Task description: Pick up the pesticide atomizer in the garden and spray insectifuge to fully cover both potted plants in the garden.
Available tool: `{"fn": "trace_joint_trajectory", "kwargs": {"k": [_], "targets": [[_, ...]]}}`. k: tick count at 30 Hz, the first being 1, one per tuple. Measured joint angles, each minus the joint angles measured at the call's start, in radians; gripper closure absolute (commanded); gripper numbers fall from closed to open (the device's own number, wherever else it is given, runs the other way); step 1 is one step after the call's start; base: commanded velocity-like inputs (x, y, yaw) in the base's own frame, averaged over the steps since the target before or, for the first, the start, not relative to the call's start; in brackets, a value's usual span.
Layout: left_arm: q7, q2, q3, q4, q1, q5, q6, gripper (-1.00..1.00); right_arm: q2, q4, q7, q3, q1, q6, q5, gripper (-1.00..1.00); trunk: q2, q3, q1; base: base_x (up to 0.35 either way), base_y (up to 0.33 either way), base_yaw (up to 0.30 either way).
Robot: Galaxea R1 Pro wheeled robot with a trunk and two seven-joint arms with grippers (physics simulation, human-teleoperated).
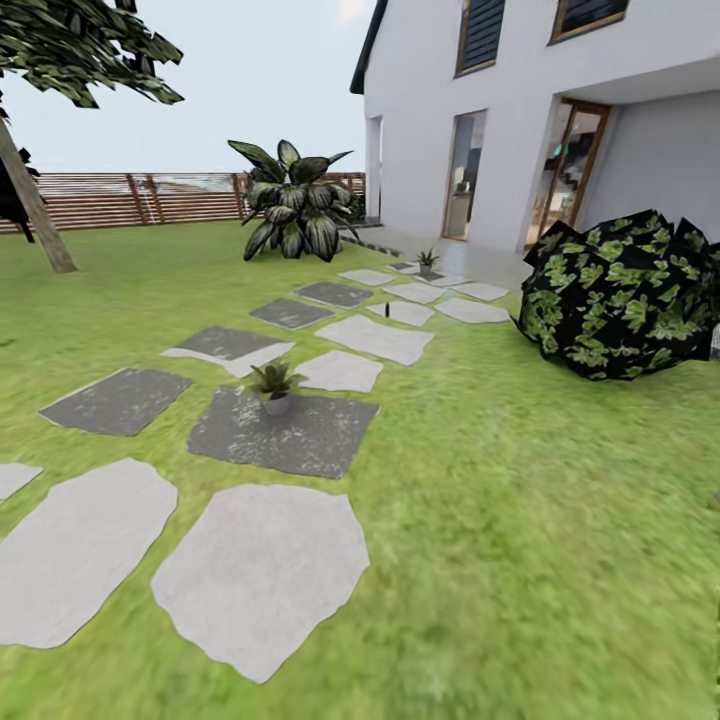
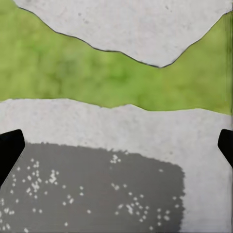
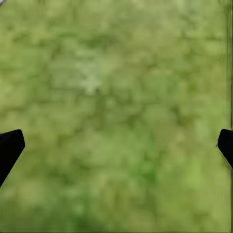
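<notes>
One potted plant (image 1: 273, 385) stands in its tiny grey pot on a dark stepping stone (image 1: 300, 440) in the middle of the lawn. The second potted plant (image 1: 427, 262) sits far off on the stones near the house. Between them a small dark upright object (image 1: 387, 311), apparently the pesticide atomizer, stands on a pale stone; its details are too small to tell. My left gripper (image 2: 116, 145) is open over a pale stone, black fingertips (image 2: 9, 148) wide apart. Over bare grass, my right gripper (image 3: 116, 145) is open as well.
A path of grey and white stepping stones (image 1: 260, 570) runs toward the white house (image 1: 520, 110). A big round dark bush (image 1: 625, 295) sits on the right, a broad-leaved plant (image 1: 293, 205) and a brown slatted fence (image 1: 120, 200) at the back, a tree trunk (image 1: 35, 210) on the left.
</notes>
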Motion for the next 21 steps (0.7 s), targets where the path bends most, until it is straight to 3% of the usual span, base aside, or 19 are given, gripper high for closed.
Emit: {"fn": "trace_joint_trajectory", "kwargs": {"k": [10, 21], "targets": [[0.0, 0.0, 0.0, -0.001, 0.0, 0.0, 0.0, -1.0, 0.0, 0.0, 0.0, 0.0, 0.0, 0.0, 0.0, -1.0, 0.0, 0.0, 0.0, 0.339, 0.0, -0.256], [0.0, 0.0, 0.0, -0.001, 0.0, -0.001, 0.0, -1.0, 0.0, 0.0, 0.0, -0.001, 0.0, 0.0, 0.0, -1.0, 0.0, 0.0, 0.0, 0.339, 0.0, -0.017]]}}
